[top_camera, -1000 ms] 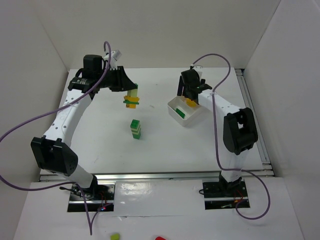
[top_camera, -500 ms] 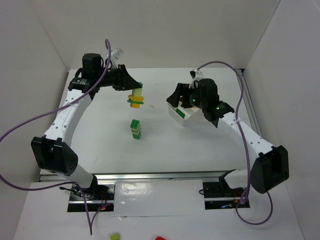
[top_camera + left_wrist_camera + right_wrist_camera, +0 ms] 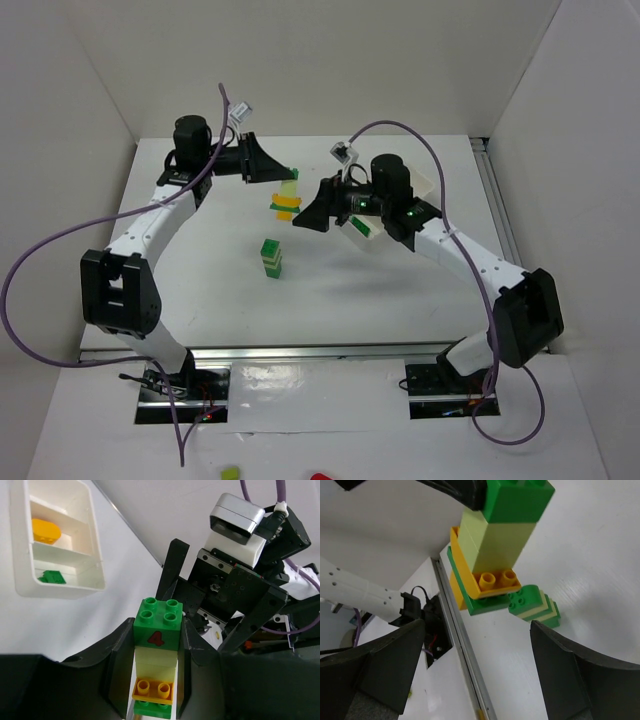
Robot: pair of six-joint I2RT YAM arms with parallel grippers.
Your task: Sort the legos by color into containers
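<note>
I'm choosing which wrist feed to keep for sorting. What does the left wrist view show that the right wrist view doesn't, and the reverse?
Only the left wrist view: the white tray, with a yellow brick in one compartment and a green brick in another, and the red 4 on the held stack.
Only the right wrist view: the second stack standing on the table, and the metal rail.
Both: the held stack, clamped in the left gripper, layered green, pale green, orange, green.
</note>
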